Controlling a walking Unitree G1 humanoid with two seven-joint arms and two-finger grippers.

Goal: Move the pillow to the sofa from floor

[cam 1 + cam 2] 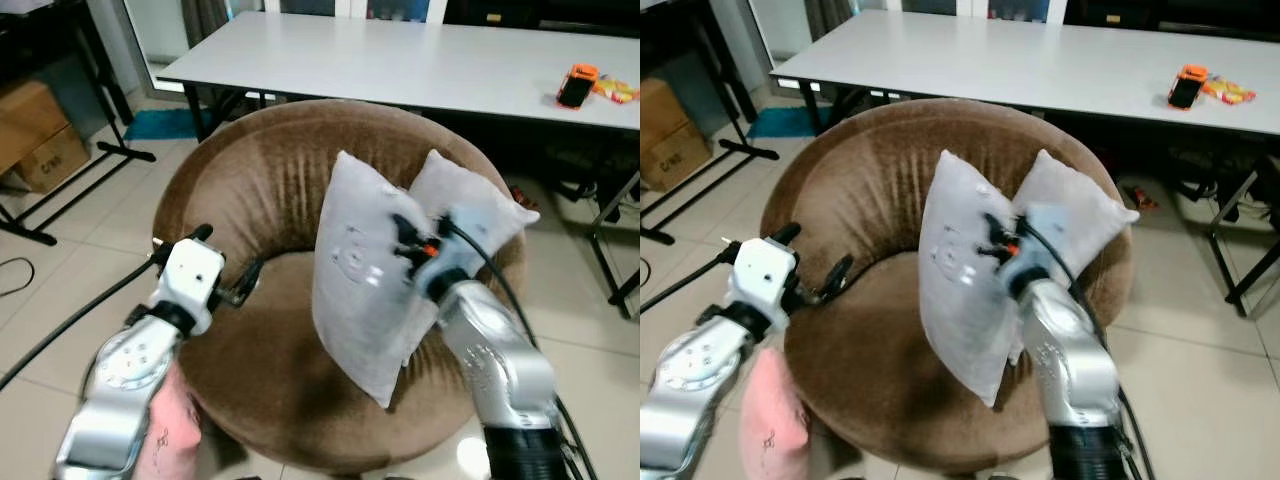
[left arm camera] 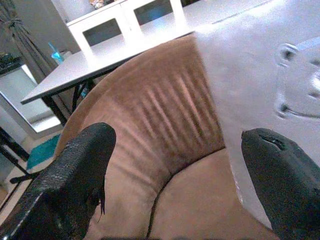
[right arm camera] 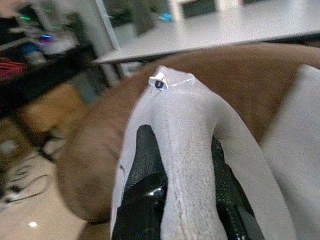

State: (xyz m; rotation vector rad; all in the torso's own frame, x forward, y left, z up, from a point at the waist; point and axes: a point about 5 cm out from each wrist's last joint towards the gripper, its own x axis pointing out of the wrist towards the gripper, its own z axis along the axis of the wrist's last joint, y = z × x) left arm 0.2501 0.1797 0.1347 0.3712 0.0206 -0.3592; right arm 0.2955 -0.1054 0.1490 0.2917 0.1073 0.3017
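My right gripper (image 3: 180, 200) is clamping the grey pillow (image 1: 355, 275) by its edge, fabric bunched between both fingers (image 3: 142, 170). I'm holding it upright over the seat of the round brown sofa (image 1: 250, 180), beside a second grey pillow (image 1: 465, 205) leaning on the backrest. My left gripper (image 2: 175, 175) is hovering released at the sofa's left rim. A pink pillow (image 1: 770, 420) is lying on the floor under my left arm.

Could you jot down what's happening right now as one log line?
right gripper: shut on grey pillow above brown sofa seat | left gripper: open, empty, over seat
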